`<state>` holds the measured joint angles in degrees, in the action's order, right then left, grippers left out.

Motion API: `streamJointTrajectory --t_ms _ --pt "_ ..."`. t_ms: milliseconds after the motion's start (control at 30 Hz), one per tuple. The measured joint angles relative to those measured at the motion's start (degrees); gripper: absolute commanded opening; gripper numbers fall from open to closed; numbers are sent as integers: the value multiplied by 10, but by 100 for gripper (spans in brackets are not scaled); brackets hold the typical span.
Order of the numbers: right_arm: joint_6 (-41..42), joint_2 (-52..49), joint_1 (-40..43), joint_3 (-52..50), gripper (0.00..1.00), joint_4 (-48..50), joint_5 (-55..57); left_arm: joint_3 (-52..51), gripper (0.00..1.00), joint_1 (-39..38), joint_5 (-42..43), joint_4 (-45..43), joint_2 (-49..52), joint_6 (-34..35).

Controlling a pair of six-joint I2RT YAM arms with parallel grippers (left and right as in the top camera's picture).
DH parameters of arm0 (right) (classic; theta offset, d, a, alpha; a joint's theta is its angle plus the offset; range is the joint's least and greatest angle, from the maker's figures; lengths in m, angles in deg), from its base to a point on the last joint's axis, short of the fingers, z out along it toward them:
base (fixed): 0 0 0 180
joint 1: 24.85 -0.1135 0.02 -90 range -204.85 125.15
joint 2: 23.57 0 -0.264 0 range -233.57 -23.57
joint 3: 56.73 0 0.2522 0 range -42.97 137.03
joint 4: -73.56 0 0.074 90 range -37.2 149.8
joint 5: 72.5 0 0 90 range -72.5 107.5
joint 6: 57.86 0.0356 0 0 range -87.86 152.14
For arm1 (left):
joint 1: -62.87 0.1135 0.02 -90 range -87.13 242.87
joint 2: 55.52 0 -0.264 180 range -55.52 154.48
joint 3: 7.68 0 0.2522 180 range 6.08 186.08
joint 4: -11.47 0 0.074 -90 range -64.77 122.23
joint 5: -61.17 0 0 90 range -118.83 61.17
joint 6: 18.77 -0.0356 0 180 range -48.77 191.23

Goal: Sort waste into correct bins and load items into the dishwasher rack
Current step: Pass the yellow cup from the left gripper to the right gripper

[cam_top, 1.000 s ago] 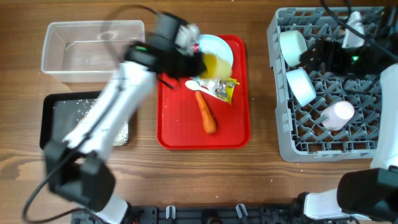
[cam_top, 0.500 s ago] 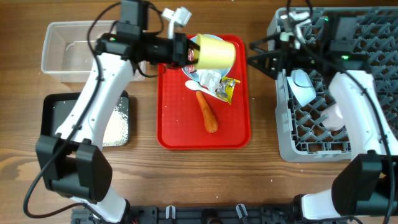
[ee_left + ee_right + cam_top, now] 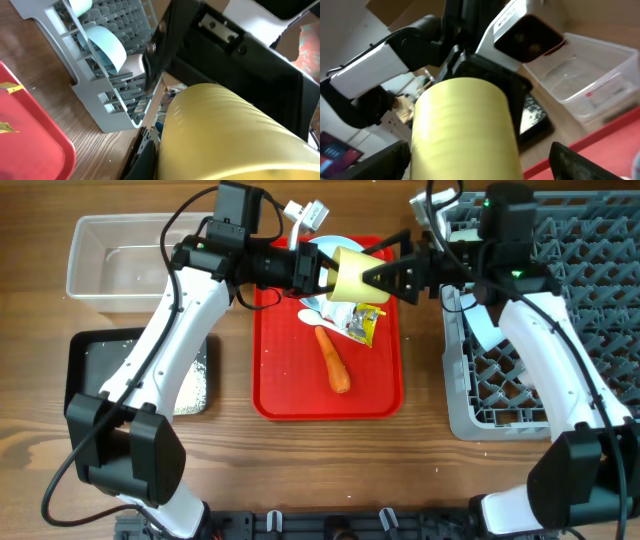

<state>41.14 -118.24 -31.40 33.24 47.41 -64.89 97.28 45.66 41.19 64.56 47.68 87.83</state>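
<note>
Free: worktop (image 3: 300,470) front edge. Blocked: red tray (image 3: 285,395) rear half, by left claw (image 3: 325,275), right claw (image 3: 372,266), yellow cup (image 3: 350,277); carrot (image 3: 332,362) mid-tray.

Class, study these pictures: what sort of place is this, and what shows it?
Probably a robotics lab staged as a kitchen clean-up station: a left arm and a right arm over a wooden table, a grey dishwasher rack, and a red tray with a carrot.

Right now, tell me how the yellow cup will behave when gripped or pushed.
The yellow cup is probably light, stiff plastic: the left gripper holds it sideways by one end. Its smooth, round wall may slip between fingers. Laid down, it would likely roll.
</note>
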Motion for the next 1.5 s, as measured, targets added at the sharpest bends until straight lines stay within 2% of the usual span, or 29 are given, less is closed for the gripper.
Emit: streamJointTrajectory --t_ms 400,633,1233,1333,1500 --pt "2 -16 -9 0 82 -17 -10 -3 4 10 -14 -36 4 -2" --pt "2 -18 5 0 73 -17 -5 -3 4 28 -13 -35 4 -2" --pt "2 -18 12 0 73 -17 -5 -3 4 28 -14 -34 4 -2" --pt "2 -18 6 0 66 -17 -5 -3 4 28 -14 -34 4 -2" --pt "-1 -18 1 0 48 -17 -16 -3 4 30 -4 -34 4 -3"
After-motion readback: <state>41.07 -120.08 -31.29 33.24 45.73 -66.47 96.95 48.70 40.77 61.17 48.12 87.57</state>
